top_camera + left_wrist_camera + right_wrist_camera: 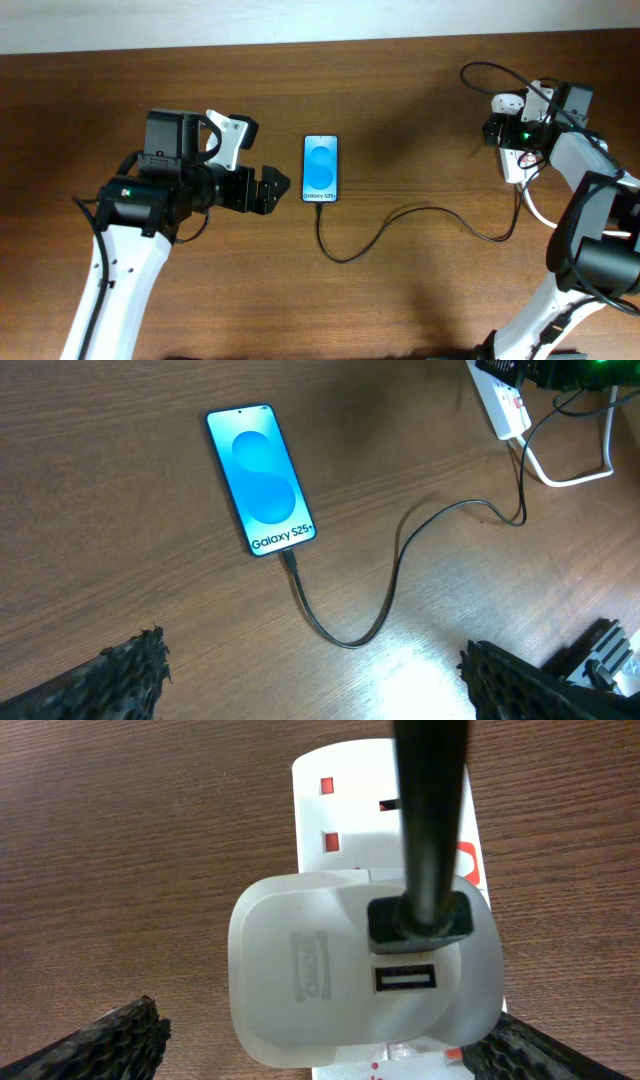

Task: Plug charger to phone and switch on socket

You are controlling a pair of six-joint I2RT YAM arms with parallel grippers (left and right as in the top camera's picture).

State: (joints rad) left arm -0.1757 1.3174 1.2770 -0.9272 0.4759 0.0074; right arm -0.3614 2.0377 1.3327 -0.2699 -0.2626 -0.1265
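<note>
The phone [321, 168] lies flat mid-table, blue screen lit, and shows in the left wrist view [260, 478]. The black charger cable [400, 225] runs from the phone's near end in a loop to the right; its plug sits in the phone [289, 556]. The white socket strip [516, 160] lies at the far right under my right arm. In the right wrist view a white adapter [330, 980] sits on the strip [340, 790] with the cable [430, 820] in it. My right gripper [330, 1055] is open, straddling the adapter. My left gripper [272, 188] is open, left of the phone.
A thick white cord [575, 470] loops from the strip at the far right. The wooden table [400, 110] runs to a pale wall along the back edge.
</note>
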